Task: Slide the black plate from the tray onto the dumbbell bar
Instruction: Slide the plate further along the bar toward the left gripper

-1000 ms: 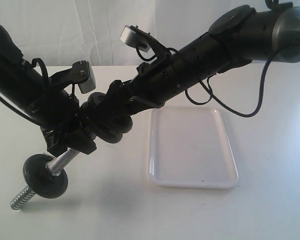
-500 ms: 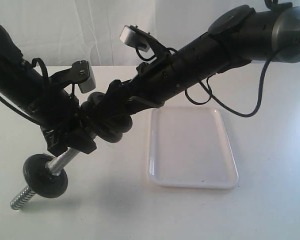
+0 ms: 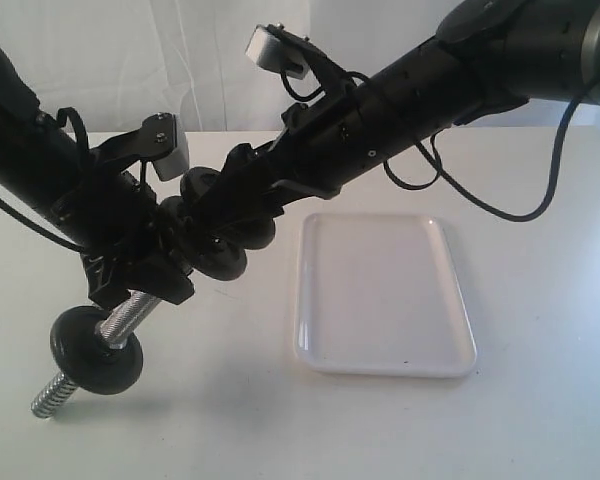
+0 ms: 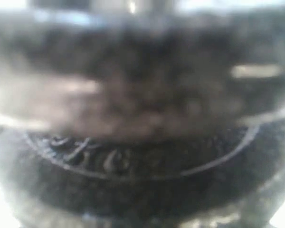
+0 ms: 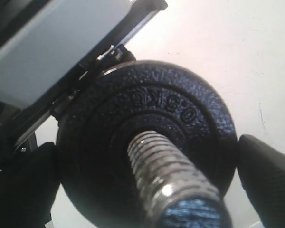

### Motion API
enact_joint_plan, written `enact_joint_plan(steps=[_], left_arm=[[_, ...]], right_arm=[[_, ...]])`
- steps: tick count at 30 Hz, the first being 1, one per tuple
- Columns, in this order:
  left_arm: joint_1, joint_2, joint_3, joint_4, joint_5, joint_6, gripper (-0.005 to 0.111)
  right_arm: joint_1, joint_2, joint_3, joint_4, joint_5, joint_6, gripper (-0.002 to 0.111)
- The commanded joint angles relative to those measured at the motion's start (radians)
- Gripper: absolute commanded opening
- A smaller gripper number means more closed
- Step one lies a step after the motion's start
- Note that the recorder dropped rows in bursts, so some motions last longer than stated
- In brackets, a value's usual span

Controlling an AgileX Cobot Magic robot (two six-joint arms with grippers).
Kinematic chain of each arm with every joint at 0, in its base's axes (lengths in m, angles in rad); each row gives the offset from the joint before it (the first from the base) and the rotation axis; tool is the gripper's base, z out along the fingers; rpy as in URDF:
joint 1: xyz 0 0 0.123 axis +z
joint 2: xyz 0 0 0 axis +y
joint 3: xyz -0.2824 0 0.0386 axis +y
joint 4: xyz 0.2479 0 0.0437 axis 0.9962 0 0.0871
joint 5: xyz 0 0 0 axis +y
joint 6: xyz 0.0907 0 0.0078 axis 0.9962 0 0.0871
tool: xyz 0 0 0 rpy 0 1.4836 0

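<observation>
- Since a moment ago the right arm has swung upward, and the dumbbell bar (image 3: 120,325) has lifted slightly with it. It stays tilted, its lower threaded end near the table (image 3: 540,420).
- The black plate (image 5: 180,109) is off the tray (image 3: 385,372) and on the bar's upper end, where the thread pokes through its hole. We judge the slide nearly done.
- The right gripper (image 3: 225,228) grasps that plate, its fingers (image 5: 268,175) against opposite edges. The left gripper (image 3: 140,285) is clenched on the bar's middle.
- Another black disc (image 3: 97,350) sits low on the bar. The tray lies well apart, with nothing on it.
- A third black disc sits just beyond the plate and would block further travel. The two arms crowd together there, and the left wrist view is blurred.
</observation>
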Motion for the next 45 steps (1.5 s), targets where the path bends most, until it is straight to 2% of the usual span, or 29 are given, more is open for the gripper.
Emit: enact_joint_plan(steps=[1,5,19,23,26,29,38,45], left_arm=[[-0.01,-0.082,-0.027,-0.399,0.05,0.033,0.0],[-0.01,-0.083,-0.027,-0.395,0.05,0.033,0.0],[-0.01,-0.083,-0.027,-0.393,0.05,0.032,0.0],[-0.01,-0.083,-0.027,-0.393,0.05,0.032,0.0],[-0.01,-0.083,-0.027,-0.393,0.05,0.032,0.0],[-0.01,-0.083,-0.027,-0.392,0.048,0.032,0.0],[-0.01,-0.083,-0.027,-0.384,0.035,0.032,0.0],[-0.01,-0.083,-0.027,-0.381,0.023,0.032,0.0]], right_arm=[[-0.002,-0.031,-0.016,0.136,-0.054,-0.015,0.076],[-0.002,-0.031,-0.016,0.14,-0.059,0.065,0.076],[-0.002,-0.031,-0.016,0.135,-0.055,0.159,0.076],[-0.002,-0.031,-0.016,0.069,-0.061,0.186,0.076],[-0.002,-0.031,-0.016,-0.027,-0.061,0.22,0.084],[-0.002,-0.031,-0.016,-0.069,-0.075,0.22,0.086],[-0.002,-0.031,-0.016,-0.007,-0.143,0.219,0.086],[-0.002,-0.031,-0.016,-0.025,-0.2,0.337,0.086]])
